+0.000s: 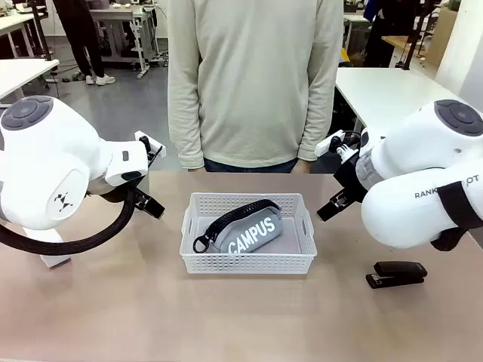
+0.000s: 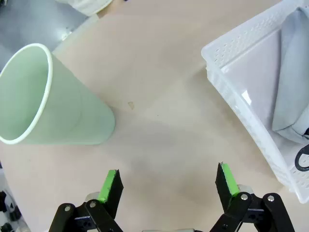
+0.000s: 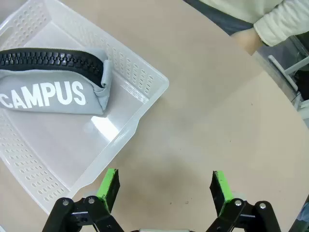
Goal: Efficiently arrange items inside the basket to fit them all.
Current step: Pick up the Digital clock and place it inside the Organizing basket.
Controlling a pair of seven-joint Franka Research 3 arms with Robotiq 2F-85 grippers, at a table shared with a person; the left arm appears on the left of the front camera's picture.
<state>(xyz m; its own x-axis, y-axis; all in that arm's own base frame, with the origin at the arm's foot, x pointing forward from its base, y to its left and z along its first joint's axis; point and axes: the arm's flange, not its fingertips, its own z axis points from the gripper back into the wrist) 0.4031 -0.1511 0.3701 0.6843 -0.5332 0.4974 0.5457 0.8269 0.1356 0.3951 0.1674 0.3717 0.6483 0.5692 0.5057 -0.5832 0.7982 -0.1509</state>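
The white lattice basket [image 1: 249,263] stands mid-table with the grey "CAMPUS" pouch [image 1: 246,226] lying slantwise inside it. A black stapler [image 1: 396,273] lies on the table right of the basket. The pale green tumbler [image 2: 53,104] stands upright left of the basket [image 2: 241,46]. My left gripper [image 2: 166,180] hangs open over bare table between the tumbler and the basket, also seen at the left [image 1: 157,179]. My right gripper [image 3: 164,186] is open above the table just off the basket's right end [image 3: 140,72], near the pouch [image 3: 53,89]. The small white box is on the table at the left, partly behind my left arm.
A person in a pale sweater [image 1: 253,75] stands at the table's far side, one hand [image 3: 245,41] near the edge. Bare table lies in front of the basket and around the stapler.
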